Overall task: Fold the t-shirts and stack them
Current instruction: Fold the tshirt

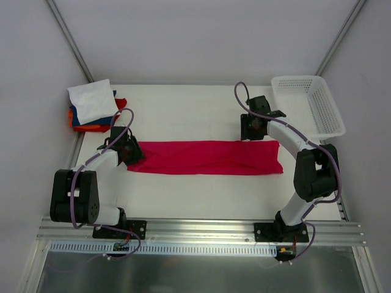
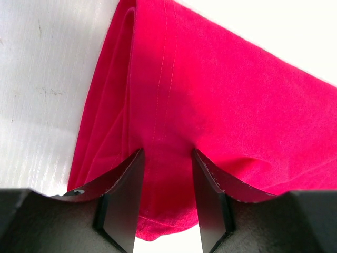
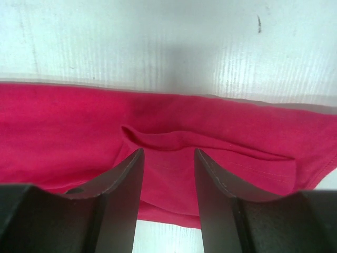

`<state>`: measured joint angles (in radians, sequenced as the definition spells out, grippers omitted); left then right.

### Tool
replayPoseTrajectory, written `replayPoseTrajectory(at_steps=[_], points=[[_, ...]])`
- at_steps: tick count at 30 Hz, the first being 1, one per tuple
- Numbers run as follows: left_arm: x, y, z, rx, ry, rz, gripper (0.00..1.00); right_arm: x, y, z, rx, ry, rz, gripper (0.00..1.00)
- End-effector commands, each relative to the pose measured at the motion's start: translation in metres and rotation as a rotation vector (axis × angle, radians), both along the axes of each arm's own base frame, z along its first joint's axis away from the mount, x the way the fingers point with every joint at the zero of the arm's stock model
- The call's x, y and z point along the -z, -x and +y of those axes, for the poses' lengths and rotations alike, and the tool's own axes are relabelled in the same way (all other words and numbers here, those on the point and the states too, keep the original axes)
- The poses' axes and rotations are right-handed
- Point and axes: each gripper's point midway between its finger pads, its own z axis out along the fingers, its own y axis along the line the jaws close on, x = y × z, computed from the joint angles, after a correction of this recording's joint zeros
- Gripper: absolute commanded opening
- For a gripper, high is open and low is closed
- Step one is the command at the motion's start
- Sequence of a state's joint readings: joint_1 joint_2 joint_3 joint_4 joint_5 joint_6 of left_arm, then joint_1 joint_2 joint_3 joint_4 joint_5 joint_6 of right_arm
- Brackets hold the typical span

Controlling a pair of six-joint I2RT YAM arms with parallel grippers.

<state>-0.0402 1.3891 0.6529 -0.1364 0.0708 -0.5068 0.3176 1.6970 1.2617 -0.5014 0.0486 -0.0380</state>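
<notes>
1 crimson shirt [image 1: 204, 157] lies across the middle of the table [image 1: 183, 110], lengthwise folds done: a long narrow strip. Left gripper [image 2: 167, 153] at its left end, part-open over the cloth, creases running under the fingers. Right gripper [image 3: 168, 150] over the far edge near the right end, cloth below part-spread fingers; not gripping. Folded stack [image 1: 91, 107], white on top, sits in the far-left corner. Left, I judge: cross-folds, then stacking.
</notes>
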Motion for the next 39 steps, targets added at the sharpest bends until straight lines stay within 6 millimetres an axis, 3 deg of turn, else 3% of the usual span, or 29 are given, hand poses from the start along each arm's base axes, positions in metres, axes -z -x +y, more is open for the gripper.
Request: replayPoseTrajectory(at_steps=[1,14,20,21,23,24,25,39], points=[[-0.002,-0.003,-0.002,0.028,-0.011,-0.019,0.41,0.004,-0.001,-0.010,0.010,0.015,-0.003,0.46],[-0.002,-0.005,-0.002,0.031,-0.012,-0.018,0.41,0.031,0.017,-0.006,0.018,-0.026,0.053,0.42],[-0.001,-0.005,-0.002,0.031,-0.012,-0.014,0.41,0.037,0.026,0.001,0.003,-0.060,0.074,0.25],[-0.001,-0.005,-0.002,0.032,-0.012,-0.015,0.41,0.037,0.027,0.002,0.000,-0.063,0.075,0.17],[-0.001,-0.005,-0.002,0.032,-0.012,-0.015,0.41,0.036,0.029,0.002,-0.001,-0.065,0.074,0.11],[-0.001,-0.006,-0.002,0.034,-0.013,-0.015,0.41,0.036,0.030,0.002,-0.002,-0.065,0.075,0.01],[-0.001,-0.006,-0.002,0.033,-0.015,-0.013,0.41,0.035,0.032,0.002,-0.003,-0.064,0.076,0.00],[0.000,-0.013,-0.003,0.048,-0.014,-0.007,0.41,-0.006,0.076,-0.017,0.044,-0.035,-0.002,0.00]])
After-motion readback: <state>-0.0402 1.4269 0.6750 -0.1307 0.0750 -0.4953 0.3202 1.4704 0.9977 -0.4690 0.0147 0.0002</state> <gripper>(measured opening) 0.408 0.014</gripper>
